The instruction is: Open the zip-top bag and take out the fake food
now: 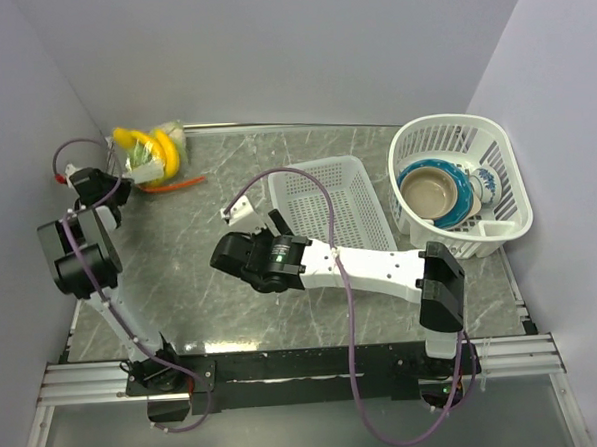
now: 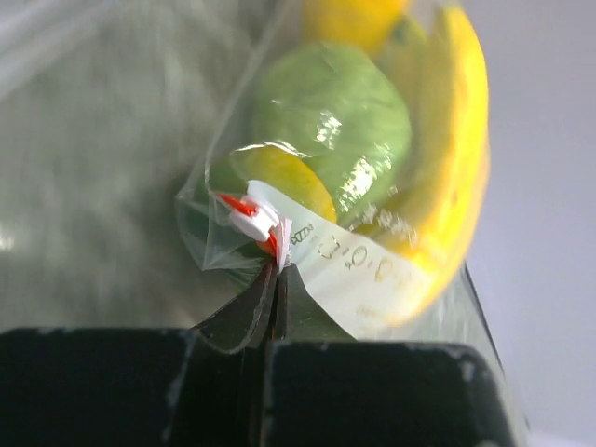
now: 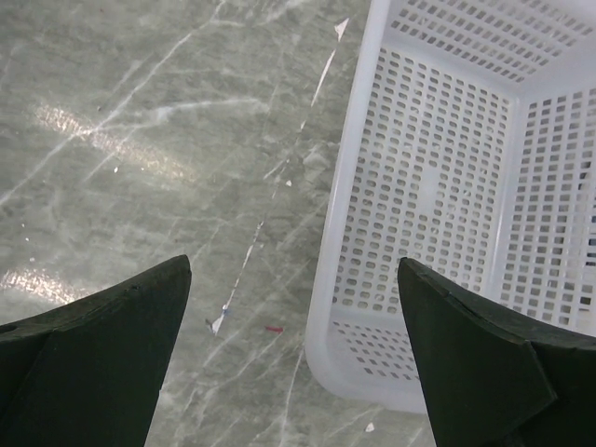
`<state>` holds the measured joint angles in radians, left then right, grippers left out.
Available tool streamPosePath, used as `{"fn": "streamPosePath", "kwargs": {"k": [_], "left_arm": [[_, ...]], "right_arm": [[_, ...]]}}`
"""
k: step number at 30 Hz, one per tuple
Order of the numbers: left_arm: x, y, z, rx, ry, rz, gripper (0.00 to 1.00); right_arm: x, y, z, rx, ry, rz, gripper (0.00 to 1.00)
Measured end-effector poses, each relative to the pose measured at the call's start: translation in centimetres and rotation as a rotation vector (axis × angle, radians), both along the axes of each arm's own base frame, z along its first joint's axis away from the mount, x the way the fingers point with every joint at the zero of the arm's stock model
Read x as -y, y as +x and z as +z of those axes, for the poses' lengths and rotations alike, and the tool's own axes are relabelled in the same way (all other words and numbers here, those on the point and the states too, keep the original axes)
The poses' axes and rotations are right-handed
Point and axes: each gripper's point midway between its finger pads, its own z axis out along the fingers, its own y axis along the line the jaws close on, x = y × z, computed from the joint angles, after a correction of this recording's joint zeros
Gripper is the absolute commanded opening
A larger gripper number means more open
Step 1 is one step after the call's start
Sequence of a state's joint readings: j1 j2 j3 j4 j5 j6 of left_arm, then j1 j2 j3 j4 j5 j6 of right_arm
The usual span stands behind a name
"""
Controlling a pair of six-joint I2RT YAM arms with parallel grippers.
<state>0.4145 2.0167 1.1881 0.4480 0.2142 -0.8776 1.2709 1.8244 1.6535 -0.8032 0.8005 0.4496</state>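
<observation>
The zip-top bag (image 1: 155,154) lies at the far left back of the table, its orange-red zip strip (image 1: 173,185) trailing to the right. Through the clear plastic I see fake food: a green leafy ball (image 2: 335,130), a yellow banana bunch (image 2: 456,158) and a yellow oval fruit (image 2: 291,179). My left gripper (image 2: 279,268) is shut on the bag's corner, just below the white slider (image 2: 253,222) on the zip strip. My right gripper (image 3: 293,279) stands open above bare table, with nothing between its fingers, beside the corner of the white rectangular basket (image 3: 447,186).
The white slotted basket (image 1: 330,204) sits mid-table, right of my right gripper (image 1: 256,216). A round white basket (image 1: 507,188) at the right holds blue and tan bowls (image 1: 432,191). Walls close in on the left, back and right.
</observation>
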Motion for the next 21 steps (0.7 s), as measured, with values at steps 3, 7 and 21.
{"fn": "streamPosePath", "kwargs": {"k": [3,7,21], "left_arm": [[2.6,-3.8,1.0,-0.049,-0.019,-0.064,0.01],[5.3,-7.6,4.7,-0.051,-0.016,-0.177,0.01],[11.2,-12.7,21.6,0.109,0.084,-0.510,0.01]], "right_arm": [[-0.3,0.3,0.3,0.016,0.016,0.012,1.00],[-1.9,1.5,1.5,0.060,0.061,0.055,1.00],[-10.2,2.0,8.3,0.200,0.304,0.386,1.00]]}}
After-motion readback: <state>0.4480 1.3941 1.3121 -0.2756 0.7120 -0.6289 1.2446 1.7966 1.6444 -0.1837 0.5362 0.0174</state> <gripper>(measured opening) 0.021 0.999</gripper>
